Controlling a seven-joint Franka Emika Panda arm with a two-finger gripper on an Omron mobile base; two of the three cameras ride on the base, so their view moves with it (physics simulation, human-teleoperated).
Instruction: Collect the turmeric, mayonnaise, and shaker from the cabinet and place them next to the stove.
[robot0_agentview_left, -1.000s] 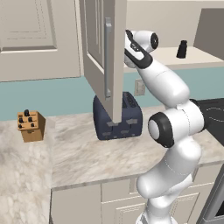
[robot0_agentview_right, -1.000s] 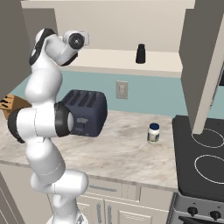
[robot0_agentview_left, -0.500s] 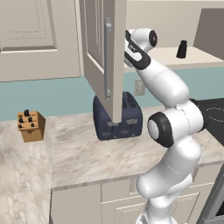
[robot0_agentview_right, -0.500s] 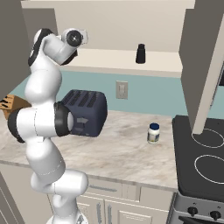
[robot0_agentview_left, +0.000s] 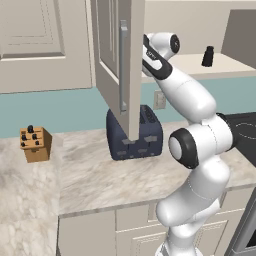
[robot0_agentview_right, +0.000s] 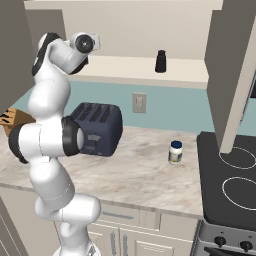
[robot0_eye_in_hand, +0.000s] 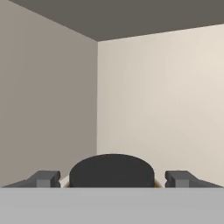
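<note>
- Your gripper (robot0_eye_in_hand: 113, 180) stood wide open, fingertips (robot0_eye_in_hand: 44, 178) flanking a dark-lidded jar (robot0_eye_in_hand: 112, 171), bottom centre of hand view, holding nothing.
- Shaker (robot0_agentview_right: 160, 61) waited top centre on the cabinet (robot0_agentview_right: 150, 70) shelf; mayonnaise (robot0_agentview_right: 175, 152) sat beside the stove (robot0_agentview_right: 235, 185).
- Close off-centre and you'd likely have tipped that jar.

wall: teal backsplash (robot0_agentview_left: 75, 107) runs behind the counter, with a pale outlet plate (robot0_agentview_right: 139, 102) set in it
counter: beige-grey marbled top (robot0_agentview_right: 135, 175), meeting at a corner on the left
lower units: cream panelled drawers and doors (robot0_agentview_left: 125, 230) under the counter
counter items: dark blue toaster (robot0_agentview_left: 134, 135) against the wall; tan knife block (robot0_agentview_left: 35, 144) well apart to its left
upper units: closed beige panelled door (robot0_agentview_left: 30, 40) on the far left
light: even, soft, no hard shadows
</note>
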